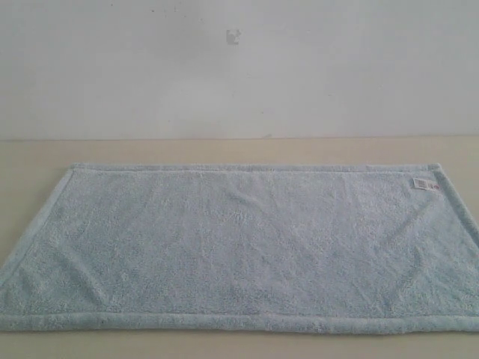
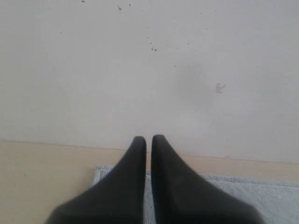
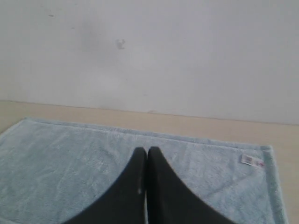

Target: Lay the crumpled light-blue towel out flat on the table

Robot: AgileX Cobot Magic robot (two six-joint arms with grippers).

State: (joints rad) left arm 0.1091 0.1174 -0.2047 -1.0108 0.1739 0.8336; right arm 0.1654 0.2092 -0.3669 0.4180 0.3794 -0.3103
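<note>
The pale-blue towel (image 1: pixel 239 247) lies flat on the beige table (image 1: pixel 224 149), its hemmed border showing on all sides and its small white label (image 1: pixel 424 184) near the far right corner. Neither gripper shows in the exterior view. In the left wrist view my left gripper (image 2: pixel 148 139) hangs shut and empty above the towel's (image 2: pixel 261 196) far left corner. The right wrist view has my right gripper (image 3: pixel 146 150) shut, holding nothing, above the towel (image 3: pixel 70 158), with the label (image 3: pixel 252 161) off to one side.
A white wall (image 1: pixel 239 67) with a small mark (image 1: pixel 233 36) rises behind the table. A strip of bare table (image 3: pixel 210 126) runs between the towel's far edge and the wall.
</note>
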